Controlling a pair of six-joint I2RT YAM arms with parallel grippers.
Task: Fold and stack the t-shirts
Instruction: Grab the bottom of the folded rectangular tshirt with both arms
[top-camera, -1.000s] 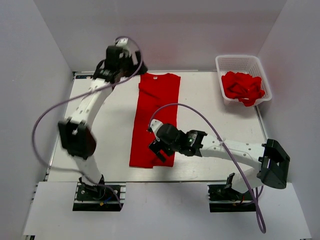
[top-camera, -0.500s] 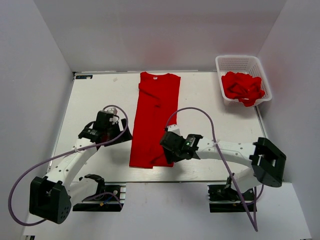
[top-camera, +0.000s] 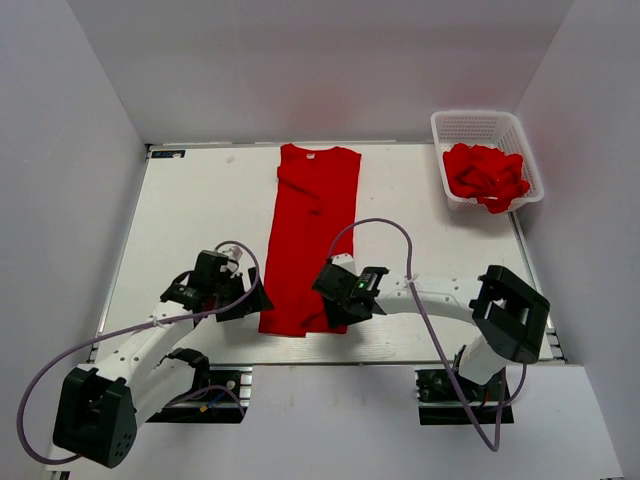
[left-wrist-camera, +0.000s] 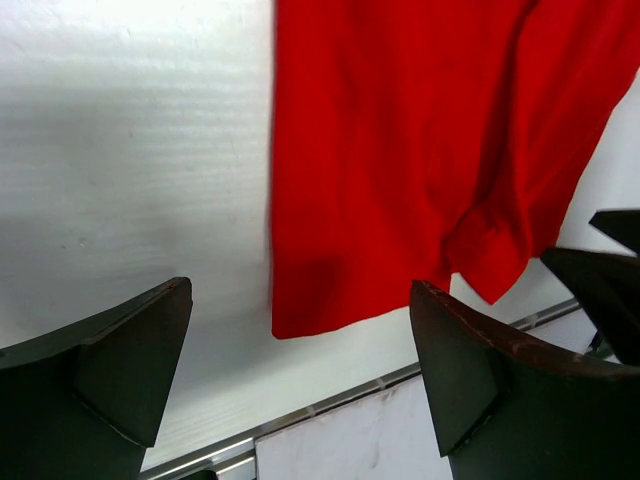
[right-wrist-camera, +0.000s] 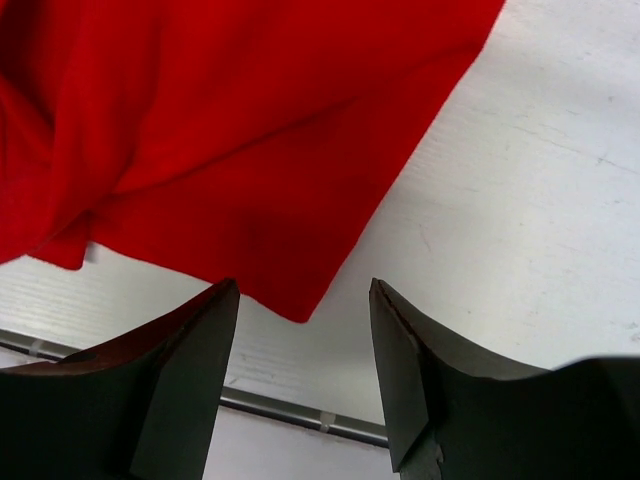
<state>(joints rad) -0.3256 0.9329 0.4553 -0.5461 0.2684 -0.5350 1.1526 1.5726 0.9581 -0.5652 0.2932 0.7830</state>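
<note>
table (top-camera: 190, 200): white, walled in on three sides; both arms reach in from the near edge.
t-shirt (top-camera: 312, 225): red, folded lengthwise into a long strip, flat on the table centre, collar at the far end, hem at the near edge. Hem right of centre is rumpled (left-wrist-camera: 490, 250).
basket (top-camera: 478, 122): white mesh, far right corner of the table, well apart from the strip.
basket shirts (top-camera: 485, 175): crumpled red heap inside, some cloth hanging over the near rim.
left gripper (left-wrist-camera: 300, 300): low by the near left hem corner, jaws spread as wide as they go, nothing in them.
right gripper (right-wrist-camera: 303, 295): low at the near right hem corner, jaws part-way apart, corner tip showing in the gap, no cloth pinched.
</note>
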